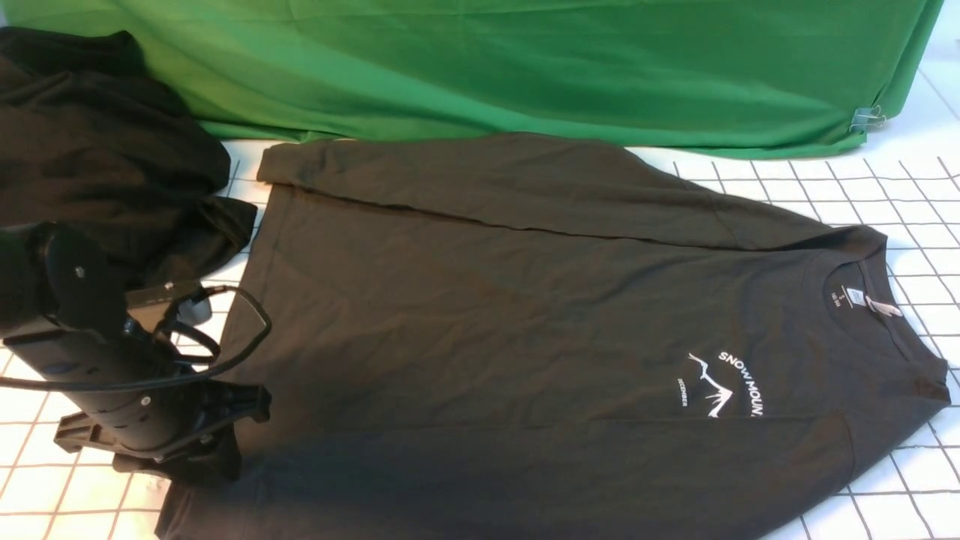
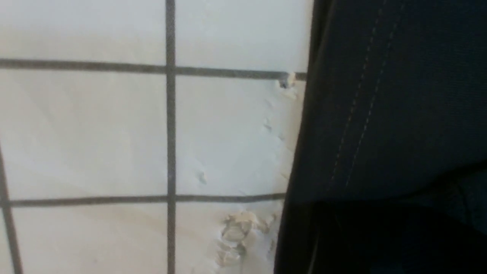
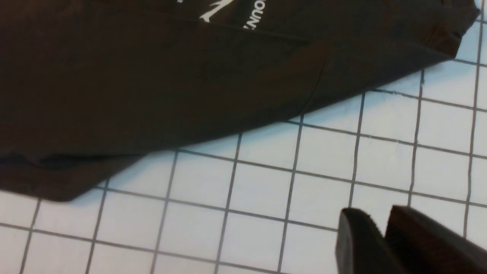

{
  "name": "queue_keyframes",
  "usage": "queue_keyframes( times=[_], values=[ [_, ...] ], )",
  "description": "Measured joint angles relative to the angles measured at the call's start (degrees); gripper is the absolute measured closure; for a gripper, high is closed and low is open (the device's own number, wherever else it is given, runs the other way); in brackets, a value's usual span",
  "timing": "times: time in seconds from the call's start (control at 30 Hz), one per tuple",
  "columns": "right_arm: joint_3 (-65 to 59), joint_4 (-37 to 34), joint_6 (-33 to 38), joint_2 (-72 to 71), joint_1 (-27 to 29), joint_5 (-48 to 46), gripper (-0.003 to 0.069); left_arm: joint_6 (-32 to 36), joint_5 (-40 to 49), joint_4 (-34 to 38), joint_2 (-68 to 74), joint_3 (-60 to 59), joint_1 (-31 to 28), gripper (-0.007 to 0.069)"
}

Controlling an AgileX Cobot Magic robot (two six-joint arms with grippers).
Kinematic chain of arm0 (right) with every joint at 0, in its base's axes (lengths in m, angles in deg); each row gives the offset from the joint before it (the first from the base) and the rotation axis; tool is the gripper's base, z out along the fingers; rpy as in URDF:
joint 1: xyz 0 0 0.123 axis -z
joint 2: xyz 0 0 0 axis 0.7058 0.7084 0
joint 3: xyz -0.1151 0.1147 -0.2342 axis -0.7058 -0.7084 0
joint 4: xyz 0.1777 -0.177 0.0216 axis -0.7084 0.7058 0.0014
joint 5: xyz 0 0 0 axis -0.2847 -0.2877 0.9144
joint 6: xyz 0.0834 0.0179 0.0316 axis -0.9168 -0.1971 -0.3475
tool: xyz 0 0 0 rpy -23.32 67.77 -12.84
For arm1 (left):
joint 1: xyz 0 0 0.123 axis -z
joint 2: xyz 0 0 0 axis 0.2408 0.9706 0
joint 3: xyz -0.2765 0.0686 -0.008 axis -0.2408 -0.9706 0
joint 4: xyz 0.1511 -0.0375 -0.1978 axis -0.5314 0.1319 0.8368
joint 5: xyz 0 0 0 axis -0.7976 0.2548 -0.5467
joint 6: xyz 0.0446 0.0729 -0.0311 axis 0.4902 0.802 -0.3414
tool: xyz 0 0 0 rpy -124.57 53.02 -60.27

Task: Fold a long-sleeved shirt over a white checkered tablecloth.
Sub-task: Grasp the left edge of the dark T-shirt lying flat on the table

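The long-sleeved shirt (image 1: 525,315) lies flat on the white checkered tablecloth (image 1: 900,225), neck to the right, both sleeves folded in over the body. My left gripper (image 1: 225,427) sits at the shirt's hem corner at the near left. Dark cloth hides its jaws. In the left wrist view the stitched hem (image 2: 380,114) fills one side, next to bare tablecloth (image 2: 95,133). My right gripper (image 3: 374,215) hovers over bare tablecloth (image 3: 266,190), a little off the shirt's folded sleeve edge (image 3: 152,76). Its fingertips stand slightly apart with nothing between them. The right arm is out of the front view.
A blacker heap of plain cloth (image 1: 97,150) lies at the far left, touching the shirt's corner. A bright green cloth (image 1: 525,67) hangs across the back, with a clip (image 1: 866,118) at its right end. A worn patch (image 2: 236,236) marks the tablecloth beside the hem.
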Motion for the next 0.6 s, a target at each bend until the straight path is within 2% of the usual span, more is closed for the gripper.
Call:
queue_keyframes(
  times=[0.13, 0.23, 0.3, 0.37, 0.6],
  values=[
    [0.0, 0.0, 0.0, 0.0, 0.0, 0.0, 0.0535, 1.2, 0.3, 0.0, 0.4, 0.4, 0.0, 0.0361],
    [0.0, 0.0, 0.0, 0.0, 0.0, 0.0, 0.0533, 1.8, 0.4, -0.4, 0.4, 0.4, 0.0, 0.0445],
    [0.0, 0.0, 0.0, 0.0, 0.0, 0.0, 0.0528, 1.8, 0.7, -0.6, 0.5, 0.4, 0.0, 0.0558],
    [0.0, 0.0, 0.0, 0.0, 0.0, 0.0, 0.0524, 1.8, 0.8, -0.4, 0.5, 0.4, 0.0, 0.0593],
    [0.0, 0.0, 0.0, 0.0, 0.0, -0.1, 0.0512, 0.7, 2.6, 0.5, -3.9, 0.2, 0.0, 0.0613]
  ],
)
